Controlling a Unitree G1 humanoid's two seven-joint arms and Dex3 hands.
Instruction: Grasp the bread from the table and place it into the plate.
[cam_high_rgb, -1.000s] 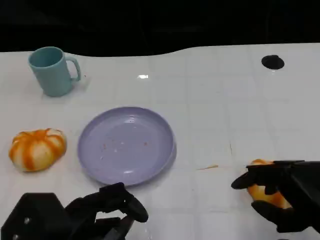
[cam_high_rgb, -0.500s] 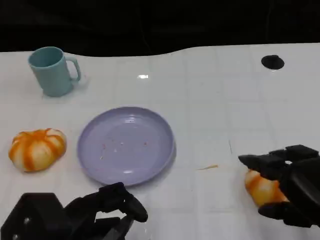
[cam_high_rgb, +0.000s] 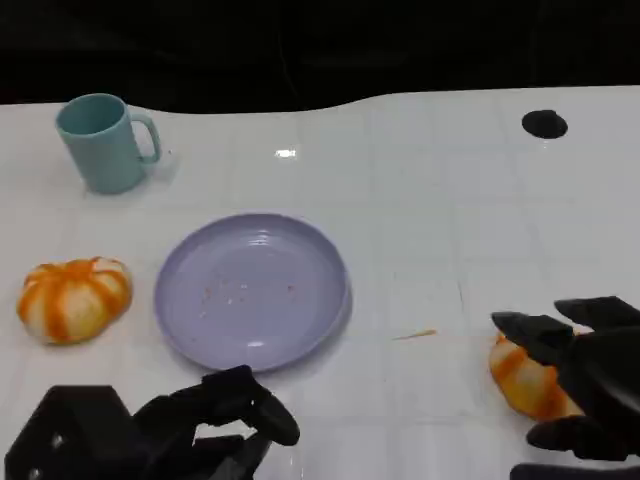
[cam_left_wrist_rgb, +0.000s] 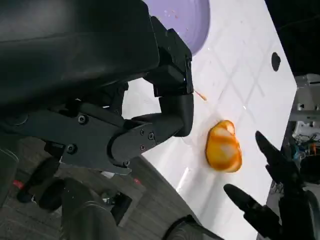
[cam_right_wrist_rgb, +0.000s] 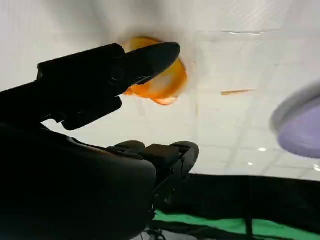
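Looking down from the head camera, you see the white tiled table (cam_high_rgb: 420, 230) with the round lavender plate (cam_high_rgb: 252, 290) lying left of centre, a few crumbs on its face. Your left hand (cam_high_rgb: 215, 425) sits low at the near edge in front of the plate, fingers curled in and holding nothing. Your right hand (cam_high_rgb: 585, 385) is at the near right, fingers spread apart around the task's thing without closing on it. A pale teal mug (cam_high_rgb: 103, 141) stands at the far left, handle to the right. An orange-and-white striped round bun (cam_high_rgb: 73, 298) lies just left of the plate, apart from it. The glossy orange bread roll (cam_high_rgb: 525, 375) rests on the table between your right hand's fingers, well right of the plate; its long axis runs from far-left to near-right. A small black round spot (cam_high_rgb: 545, 124) marks the far right.
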